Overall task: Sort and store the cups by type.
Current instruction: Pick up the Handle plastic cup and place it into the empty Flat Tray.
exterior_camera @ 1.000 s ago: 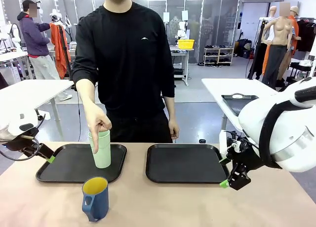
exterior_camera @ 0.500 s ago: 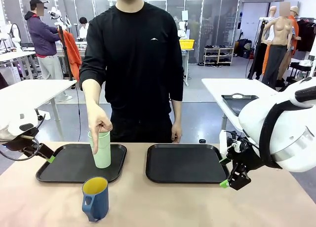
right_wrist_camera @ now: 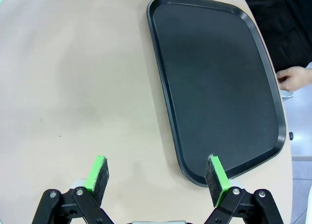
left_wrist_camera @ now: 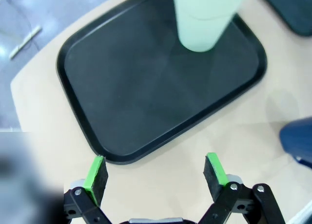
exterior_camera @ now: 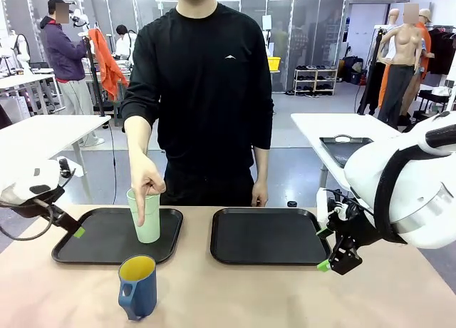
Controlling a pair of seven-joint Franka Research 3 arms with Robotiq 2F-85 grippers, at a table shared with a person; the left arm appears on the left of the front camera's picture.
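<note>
1. The pale green tumbler (exterior_camera: 148, 217) stands upright on the far right part of the left tray (exterior_camera: 96, 242). The person's hand (exterior_camera: 144, 184) hangs over its rim, with the index finger pointing down along its side.
2. The dark blue mug (exterior_camera: 137, 287), yellow inside, stands on the bare table in front of that tray and near the table's front edge. Its handle is turned toward the camera.
3. The right tray (exterior_camera: 267, 235) is black with rounded corners and matches the left one. The 2 trays lie side by side, apart, along the far edge of the table.
4. The left gripper (left_wrist_camera: 155, 171) hovers just outside the left tray's rim at its outer side. Its claw is spread wide and holds nothing.
5. The right gripper (right_wrist_camera: 157, 177) hangs by the near outer corner of the right tray. Its green pads are also wide apart and empty.
6. The table (exterior_camera: 285, 292) has a matte tan top with a rounded corner, seen in the left wrist view.
7. The person, in a black long-sleeved top, stands at the far edge with the other hand (exterior_camera: 259, 194) hanging low.
8. The room behind has a grey floor and glass partitions. There are 2 white tables, a left one (exterior_camera: 39, 132) and a right one (exterior_camera: 335, 125), and the right one carries another dark tray (exterior_camera: 342, 148).
9. Farther back are a yellow bin (exterior_camera: 273, 63), a low shelf (exterior_camera: 315, 78), hanging orange clothing (exterior_camera: 108, 64) and another person (exterior_camera: 63, 53).
</note>
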